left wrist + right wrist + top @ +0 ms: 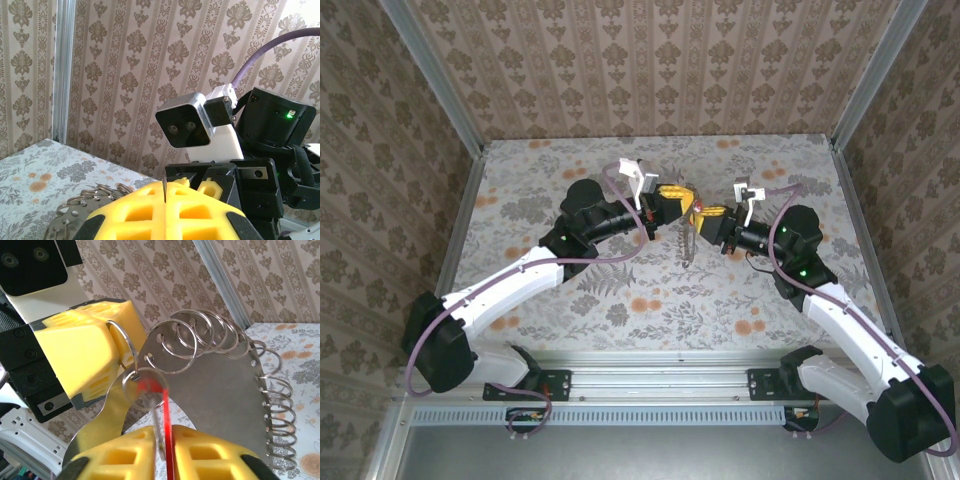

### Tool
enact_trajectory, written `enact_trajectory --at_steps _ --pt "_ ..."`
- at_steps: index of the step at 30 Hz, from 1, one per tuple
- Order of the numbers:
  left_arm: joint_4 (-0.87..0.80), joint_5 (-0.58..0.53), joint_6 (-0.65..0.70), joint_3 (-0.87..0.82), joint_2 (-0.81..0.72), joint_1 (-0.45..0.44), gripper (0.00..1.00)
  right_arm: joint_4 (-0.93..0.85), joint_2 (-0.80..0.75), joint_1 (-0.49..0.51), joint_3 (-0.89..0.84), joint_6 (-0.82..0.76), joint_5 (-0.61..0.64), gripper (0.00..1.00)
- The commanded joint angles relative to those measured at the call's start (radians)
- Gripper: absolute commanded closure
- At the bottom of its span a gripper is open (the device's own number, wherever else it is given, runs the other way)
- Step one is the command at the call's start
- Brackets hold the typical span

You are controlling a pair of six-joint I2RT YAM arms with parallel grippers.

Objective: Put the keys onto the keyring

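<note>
Pinching the key upright, the right tool sits just right of the left tool, which clamps the keyring above the bench centre; the key's upper end overlaps one ring.

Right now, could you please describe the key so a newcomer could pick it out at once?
Over the middle of the table, the left gripper and right gripper meet at a grey metal plate edged with silvery rings. The key is the thin sliver pinched between the right gripper's yellow fingers. Among all that silver and yellow, it alone is red.
</note>
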Motion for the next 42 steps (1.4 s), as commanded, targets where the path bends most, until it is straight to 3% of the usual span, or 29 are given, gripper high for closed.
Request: enact_trajectory --at_steps 1,6,18,33,42 --pt "0.071 0.007 -0.019 0.020 -0.004 -0.010 1.00 0.000 -0.018 0.009 0.034 -0.018 0.020 0.81" --pt "0.080 0.008 -0.025 0.017 0.000 -0.011 1.00 0.000 -0.008 0.018 0.046 -0.018 0.008 1.00" --pt "0.105 0.006 -0.033 0.011 0.003 -0.016 1.00 -0.073 0.013 0.052 0.091 -0.058 -0.042 1.00" --pt "0.091 -0.003 -0.018 0.000 -0.011 -0.015 1.00 -0.241 -0.072 0.028 0.090 -0.126 0.096 1.00" --pt "0.046 -0.013 0.014 -0.006 -0.023 -0.016 1.00 -0.323 -0.085 0.020 0.129 -0.145 0.076 1.00"
